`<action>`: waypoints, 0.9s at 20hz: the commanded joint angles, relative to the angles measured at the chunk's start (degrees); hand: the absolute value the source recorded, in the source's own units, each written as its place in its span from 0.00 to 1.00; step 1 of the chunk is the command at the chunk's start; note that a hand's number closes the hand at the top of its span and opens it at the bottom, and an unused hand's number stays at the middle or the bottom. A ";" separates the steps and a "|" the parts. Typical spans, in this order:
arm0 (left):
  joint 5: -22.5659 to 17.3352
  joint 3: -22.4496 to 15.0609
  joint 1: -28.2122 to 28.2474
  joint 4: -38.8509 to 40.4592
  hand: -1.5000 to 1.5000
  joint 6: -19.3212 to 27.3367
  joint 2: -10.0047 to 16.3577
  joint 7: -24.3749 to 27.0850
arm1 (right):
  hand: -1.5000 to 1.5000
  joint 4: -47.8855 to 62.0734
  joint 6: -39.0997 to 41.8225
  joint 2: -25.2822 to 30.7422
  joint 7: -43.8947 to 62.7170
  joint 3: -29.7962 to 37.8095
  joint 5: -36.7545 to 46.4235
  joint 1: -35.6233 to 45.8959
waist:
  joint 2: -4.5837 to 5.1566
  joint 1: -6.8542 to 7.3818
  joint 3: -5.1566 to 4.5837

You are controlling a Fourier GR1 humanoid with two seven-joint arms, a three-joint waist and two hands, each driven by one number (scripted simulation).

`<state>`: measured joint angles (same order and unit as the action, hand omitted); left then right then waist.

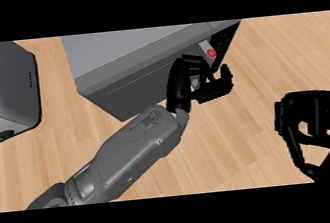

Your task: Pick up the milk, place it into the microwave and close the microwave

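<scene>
**Left hand at the mouth of the microwave, head view**

A box-shaped microwave (139,45) in matt grey stands at the top centre of a desk (268,73) of pale wood laid in narrow planks. Its top panel is light grey and flat. The face turned towards the viewer is darker and carries a thin horizontal line. At its right end a dark opening shows.

The milk (210,53) appears only as a small grey piece bearing a red ring, set at the edge of that dark opening. Its shape and any lettering are too small to tell.

The left hand (195,88), black and glossy, lies against the microwave's right front corner. Its fingers (183,79) run nearly straight up towards the milk and its thumb (223,80) spreads to the right, so the hand reads as open. Whether the fingertips touch the milk cannot be told. The grey forearm (128,157), smooth and rounded, comes in from the lower left.

The right hand (314,129) rests at the right edge, well apart from the microwave, fingers relaxed and holding nothing.

A toaster (6,83) with a rounded, light metallic shell stands at the left edge, with small dark knobs on its near side
</scene>
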<state>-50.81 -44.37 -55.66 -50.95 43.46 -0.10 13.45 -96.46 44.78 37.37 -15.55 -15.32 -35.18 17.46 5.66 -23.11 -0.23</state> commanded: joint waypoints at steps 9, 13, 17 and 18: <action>-12.36 8.20 4.21 5.06 1.00 -11.96 0.58 2.86 | 1.00 -6.96 -1.91 -2.58 0.16 -3.98 -0.17 -7.86 | -0.33 4.54 -0.25; -14.52 7.59 4.78 6.51 1.00 -16.34 1.72 3.81 | 1.00 -9.48 -3.87 -3.70 0.39 -5.20 0.65 -10.61 | -0.53 5.57 -0.23; -16.29 6.63 6.43 7.90 1.00 -20.81 2.78 4.91 | 1.00 -12.47 -5.51 -4.07 0.59 -5.59 1.23 -12.47 | -0.48 6.32 -0.36; -16.40 6.19 6.62 8.23 1.00 -21.86 3.01 5.22 | 1.00 -13.60 -5.96 -4.39 0.64 -6.12 1.87 -13.09 | -0.77 6.41 -0.33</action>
<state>-63.65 -44.55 -54.07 -50.28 22.09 -0.08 16.85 -107.26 40.22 33.63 -15.02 -20.57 -34.26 6.30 4.45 -18.39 -0.12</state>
